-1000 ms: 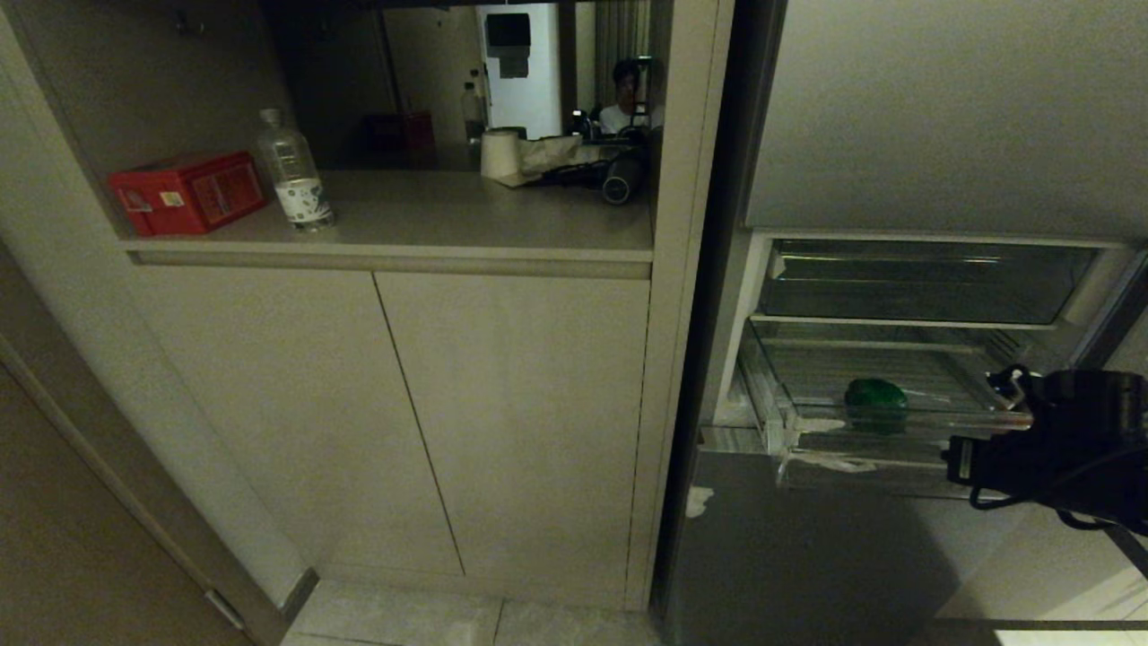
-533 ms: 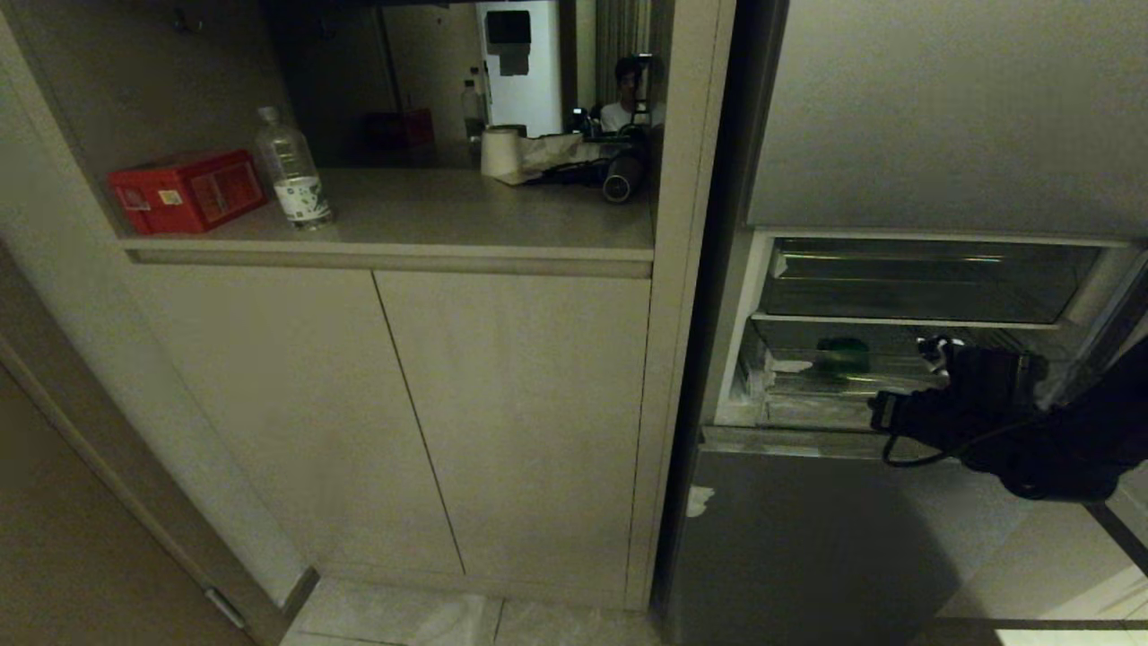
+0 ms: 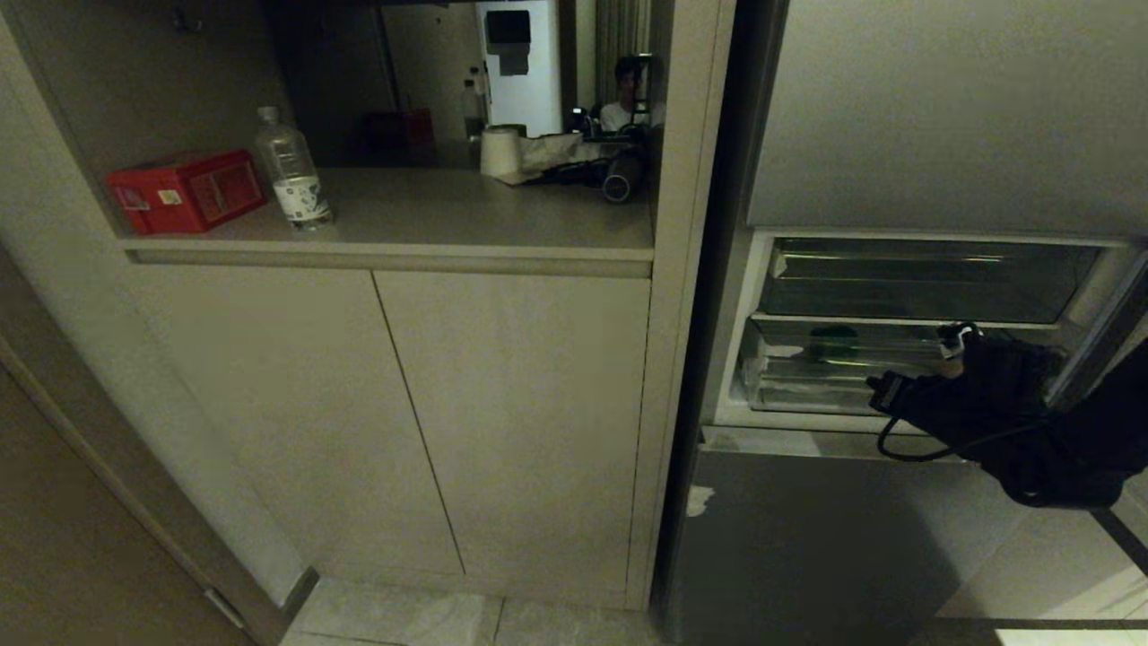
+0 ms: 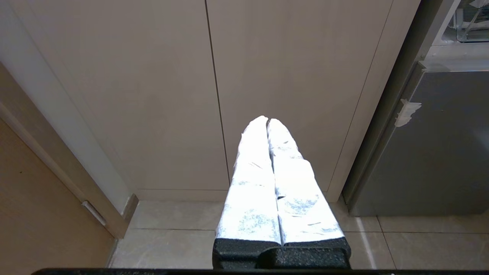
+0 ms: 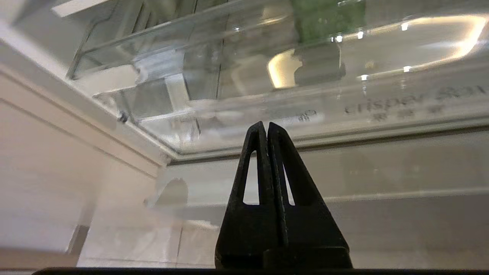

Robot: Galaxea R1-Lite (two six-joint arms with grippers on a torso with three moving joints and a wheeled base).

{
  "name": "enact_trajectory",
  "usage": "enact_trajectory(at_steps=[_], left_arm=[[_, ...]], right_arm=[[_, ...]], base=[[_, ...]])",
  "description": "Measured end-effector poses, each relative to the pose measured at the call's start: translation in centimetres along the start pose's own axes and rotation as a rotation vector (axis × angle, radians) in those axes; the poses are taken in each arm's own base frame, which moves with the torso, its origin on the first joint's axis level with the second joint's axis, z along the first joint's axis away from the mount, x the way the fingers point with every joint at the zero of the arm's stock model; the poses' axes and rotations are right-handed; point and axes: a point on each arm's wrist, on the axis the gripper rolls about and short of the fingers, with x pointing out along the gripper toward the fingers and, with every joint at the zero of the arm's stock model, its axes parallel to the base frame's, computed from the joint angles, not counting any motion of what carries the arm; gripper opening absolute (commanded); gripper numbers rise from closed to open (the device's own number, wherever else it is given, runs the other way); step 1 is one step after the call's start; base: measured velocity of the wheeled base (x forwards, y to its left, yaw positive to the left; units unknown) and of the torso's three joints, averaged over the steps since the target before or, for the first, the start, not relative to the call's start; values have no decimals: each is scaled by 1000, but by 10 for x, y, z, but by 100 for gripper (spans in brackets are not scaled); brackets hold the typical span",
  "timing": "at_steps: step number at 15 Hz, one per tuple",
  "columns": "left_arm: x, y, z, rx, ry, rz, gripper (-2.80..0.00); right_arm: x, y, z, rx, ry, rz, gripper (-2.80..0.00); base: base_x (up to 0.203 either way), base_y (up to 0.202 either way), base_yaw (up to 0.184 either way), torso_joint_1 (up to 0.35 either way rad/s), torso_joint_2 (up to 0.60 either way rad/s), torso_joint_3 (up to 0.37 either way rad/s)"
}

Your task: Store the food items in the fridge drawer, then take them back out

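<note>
Faintly, fridge drawer [image 5: 382, 103] reads "crisper" (partly cut).

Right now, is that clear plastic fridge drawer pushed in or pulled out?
Pushed in: the clear plastic fridge drawer sits inside the fridge opening, front rim nearly flush.

The fridge drawer [image 3: 807, 386] sits pushed in, its clear front rim [image 5: 382, 110] barring the right tool [image 5: 266, 128] at twelve o'clock.
</note>
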Motion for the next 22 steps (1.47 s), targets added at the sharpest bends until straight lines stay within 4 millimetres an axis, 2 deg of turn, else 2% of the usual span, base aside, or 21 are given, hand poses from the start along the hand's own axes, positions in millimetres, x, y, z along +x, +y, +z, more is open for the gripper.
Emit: enact_trajectory(at_steps=[2, 5, 10, 14, 17, 22], left_arm=[[0, 0, 0, 0, 0, 1, -280], [0, 0, 0, 0, 0, 1, -280], [0, 0, 0, 0, 0, 0, -280], [0, 0, 0, 0, 0, 0, -280], [0, 0, 0, 0, 0, 0, -280], [0, 0, 0, 0, 0, 0, -280]], right_arm=[[-5, 2, 2, -8, -4, 6, -280], [0, 1, 3, -9, -12, 9, -280], [36, -7, 3, -23, -58, 16, -280], [56, -13, -2, -5, -74, 24, -280], [64, -14, 1, 61, -97, 35, -280], [72, -16, 3, 51, -157, 51, -280]], base=[[0, 0, 0, 0, 0, 0], [0, 0, 0, 0, 0, 0], [0, 0, 0, 0, 0, 0], [0, 0, 0, 0, 0, 0], [0, 0, 0, 0, 0, 0], [0, 0, 0, 0, 0, 0]])
